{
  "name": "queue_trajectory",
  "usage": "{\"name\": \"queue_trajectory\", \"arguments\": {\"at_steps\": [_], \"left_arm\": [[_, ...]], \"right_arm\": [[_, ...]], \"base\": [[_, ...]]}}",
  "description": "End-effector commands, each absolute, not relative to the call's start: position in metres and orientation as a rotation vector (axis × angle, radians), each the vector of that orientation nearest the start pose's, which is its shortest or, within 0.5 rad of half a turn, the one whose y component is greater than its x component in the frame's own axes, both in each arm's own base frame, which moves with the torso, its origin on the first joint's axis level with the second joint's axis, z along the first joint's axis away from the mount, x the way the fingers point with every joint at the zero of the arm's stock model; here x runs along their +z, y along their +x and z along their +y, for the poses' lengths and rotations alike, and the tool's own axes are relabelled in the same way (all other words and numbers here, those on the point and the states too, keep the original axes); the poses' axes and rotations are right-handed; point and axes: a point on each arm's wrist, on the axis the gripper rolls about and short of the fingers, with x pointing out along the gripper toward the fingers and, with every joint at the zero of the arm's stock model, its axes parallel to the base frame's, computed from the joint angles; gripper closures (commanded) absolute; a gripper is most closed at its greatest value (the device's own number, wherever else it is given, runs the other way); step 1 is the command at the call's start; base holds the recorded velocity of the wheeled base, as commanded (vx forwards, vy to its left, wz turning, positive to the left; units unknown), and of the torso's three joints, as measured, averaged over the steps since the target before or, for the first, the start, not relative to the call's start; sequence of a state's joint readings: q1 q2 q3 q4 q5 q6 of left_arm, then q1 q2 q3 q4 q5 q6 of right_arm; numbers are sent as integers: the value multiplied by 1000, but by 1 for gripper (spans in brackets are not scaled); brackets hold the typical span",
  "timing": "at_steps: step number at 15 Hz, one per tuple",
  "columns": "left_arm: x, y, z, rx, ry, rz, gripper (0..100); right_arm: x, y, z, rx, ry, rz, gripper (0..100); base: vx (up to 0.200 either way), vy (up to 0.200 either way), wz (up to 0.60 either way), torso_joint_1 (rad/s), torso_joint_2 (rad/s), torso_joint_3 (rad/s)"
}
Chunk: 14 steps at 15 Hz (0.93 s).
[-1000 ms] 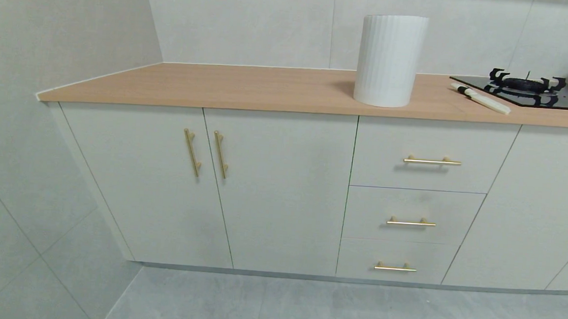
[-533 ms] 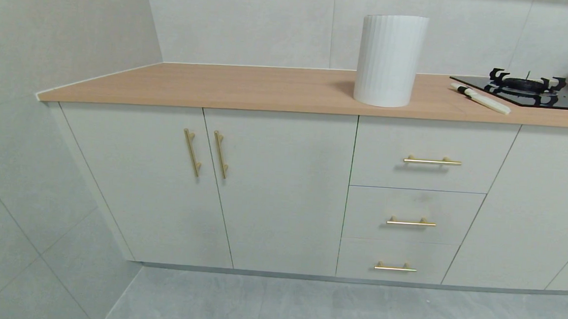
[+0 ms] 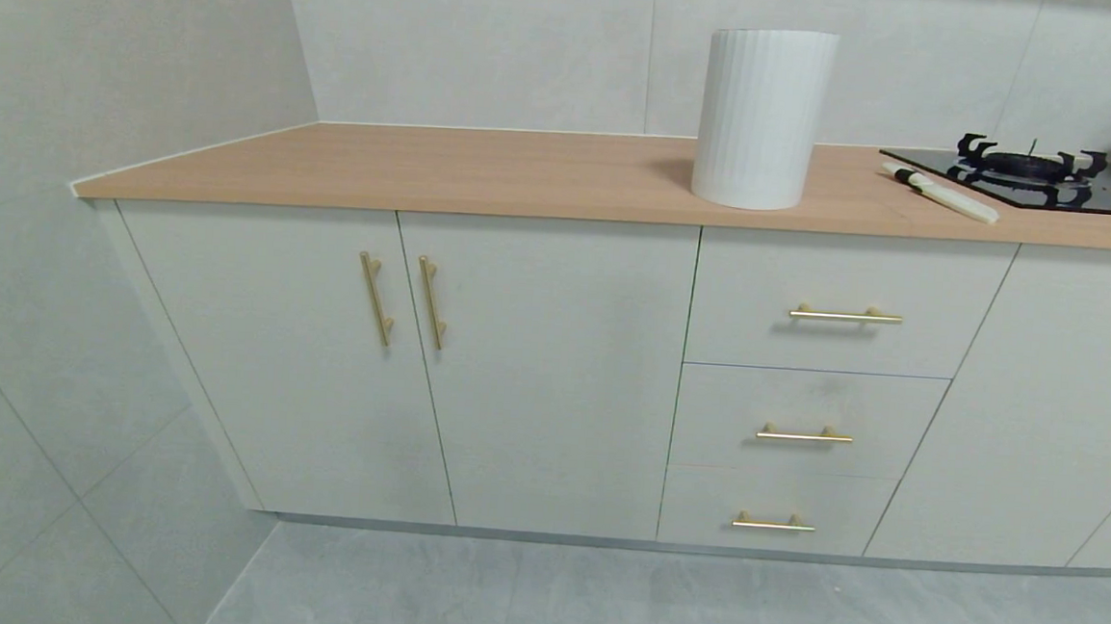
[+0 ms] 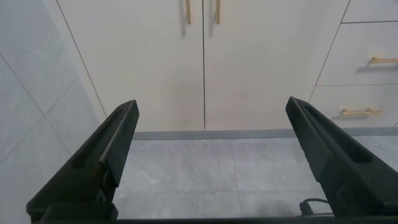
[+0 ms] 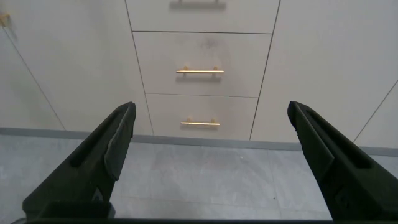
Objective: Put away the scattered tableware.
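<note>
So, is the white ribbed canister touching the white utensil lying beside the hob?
Apart. The head view shows a strip of bare wooden countertop between the canister and the utensil.

Head looks down on drawers (image 3: 805, 419); low wrist views face them closer.

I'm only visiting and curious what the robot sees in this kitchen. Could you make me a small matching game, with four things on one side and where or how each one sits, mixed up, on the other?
Things
1. white ribbed canister
2. cream utensil
3. black burner grate
4. stack of three drawers

Places or states
A. lies flat beside the hob
B. stands upright on the wooden worktop
C. shut, below the worktop
D. sits on top of the hob

Pairs: 1-B, 2-A, 3-D, 4-C
</note>
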State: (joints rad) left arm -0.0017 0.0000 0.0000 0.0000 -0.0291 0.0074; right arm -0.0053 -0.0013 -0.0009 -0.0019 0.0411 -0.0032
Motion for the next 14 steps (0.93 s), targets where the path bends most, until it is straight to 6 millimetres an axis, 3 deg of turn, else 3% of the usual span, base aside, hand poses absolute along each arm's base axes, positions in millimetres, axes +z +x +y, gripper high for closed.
{"name": "queue_trajectory", "arguments": {"at_steps": [1,9,14], "left_arm": [[76,-23,-1,-31,8,1,0],[76,-23,-1,-31,8,1,0],[76,-23,-1,-32,8,0,0]], "right_arm": [[75,-23,1,34,3,2,0],[75,-23,1,35,3,3,0],[75,-23,1,34,3,3,0]], "base": [[0,0,0,0,0,0],[0,0,0,0,0,0],[200,0,0,3,0,1]]}}
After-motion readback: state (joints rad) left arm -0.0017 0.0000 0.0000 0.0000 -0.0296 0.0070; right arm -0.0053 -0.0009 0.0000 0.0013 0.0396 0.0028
